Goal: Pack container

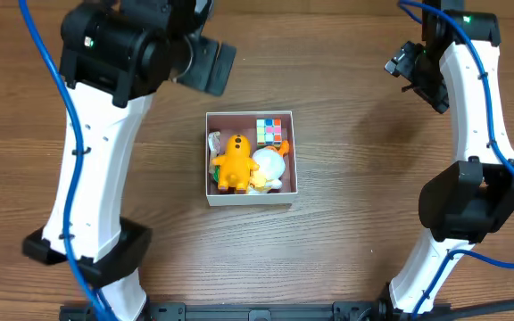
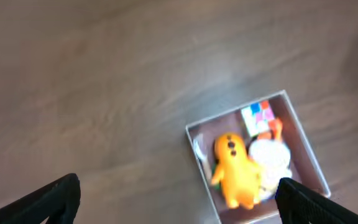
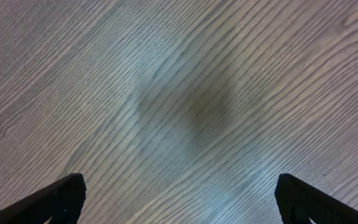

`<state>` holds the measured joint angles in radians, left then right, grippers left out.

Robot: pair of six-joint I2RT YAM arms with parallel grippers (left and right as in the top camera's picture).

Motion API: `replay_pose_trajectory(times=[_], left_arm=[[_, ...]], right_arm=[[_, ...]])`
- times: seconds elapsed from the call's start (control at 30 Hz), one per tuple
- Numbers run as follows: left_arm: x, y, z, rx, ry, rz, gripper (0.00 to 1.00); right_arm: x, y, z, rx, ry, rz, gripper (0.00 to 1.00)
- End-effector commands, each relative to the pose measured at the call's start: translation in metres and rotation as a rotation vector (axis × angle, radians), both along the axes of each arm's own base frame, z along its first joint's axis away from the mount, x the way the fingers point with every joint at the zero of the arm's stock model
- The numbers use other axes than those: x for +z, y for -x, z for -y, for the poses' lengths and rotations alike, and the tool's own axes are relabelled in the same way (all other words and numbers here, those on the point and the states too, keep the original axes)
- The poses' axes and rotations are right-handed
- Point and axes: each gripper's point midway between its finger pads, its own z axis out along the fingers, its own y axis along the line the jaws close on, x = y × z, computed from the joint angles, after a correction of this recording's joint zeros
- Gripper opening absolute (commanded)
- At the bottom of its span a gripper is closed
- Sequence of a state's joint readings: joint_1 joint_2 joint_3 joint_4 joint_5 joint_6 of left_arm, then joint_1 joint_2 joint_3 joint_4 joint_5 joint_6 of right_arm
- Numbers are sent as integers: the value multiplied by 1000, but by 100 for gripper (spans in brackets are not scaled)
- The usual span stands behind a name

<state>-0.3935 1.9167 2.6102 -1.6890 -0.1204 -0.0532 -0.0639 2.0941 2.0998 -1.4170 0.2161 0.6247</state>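
The container [image 1: 289, 150], a square white-walled box with a pink-mauve floor, sits at the table's middle. It holds an orange plush figure [image 1: 234, 161], a white round toy with orange parts [image 1: 269, 164], a small colourful cube [image 1: 271, 131] and something green at its left wall. In the left wrist view the container [image 2: 303, 140] lies at lower right with the orange figure [image 2: 235, 169] inside. My left gripper [image 2: 179, 199] is open and empty, high above the table left of the box. My right gripper [image 3: 179, 199] is open and empty over bare wood, far right of the box.
The wooden table [image 1: 364, 223] surrounds the box. The left arm [image 1: 96, 160] stands left of it and the right arm [image 1: 462, 178] at the right side. No loose toys show outside the box.
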Motion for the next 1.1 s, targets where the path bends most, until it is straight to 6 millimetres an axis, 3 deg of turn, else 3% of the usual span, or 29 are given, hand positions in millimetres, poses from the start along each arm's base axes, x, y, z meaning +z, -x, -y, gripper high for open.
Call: replay_pose_trajectory(times=[0.0,0.2,0.3,0.53,0.67,0.73,0.8,0.83,0.93,1.0,1.07], left_arm=[[1,28,-8,27,17,-32,100],[-8,48,-19,150,70,-62,100],[-19,55,-33,357,94,-108,100],[-20,55,-33,203,3,-103,100],[-42,56,-33,133,-67,-164,100],[-58,48,-25,77,-72,-180,100],[-72,22,-4,-68,-63,-116,100],[-71,6,8,-162,-51,-43,100],[-55,-15,28,-293,-21,144,100],[-43,-16,24,-297,-7,272,100],[-50,-12,5,-258,21,334,100]], right_arm=[[9,1,2,-6,8,22,100],[9,1,2,-6,8,22,100],[9,1,2,-6,8,22,100],[9,1,2,-6,8,22,100],[8,1,2,-6,8,21,100],[9,1,2,-6,8,22,100],[9,1,2,-6,8,22,100],[9,1,2,-6,8,22,100],[9,1,2,-6,8,22,100],[9,1,2,-6,8,22,100],[9,1,2,-6,8,22,100]])
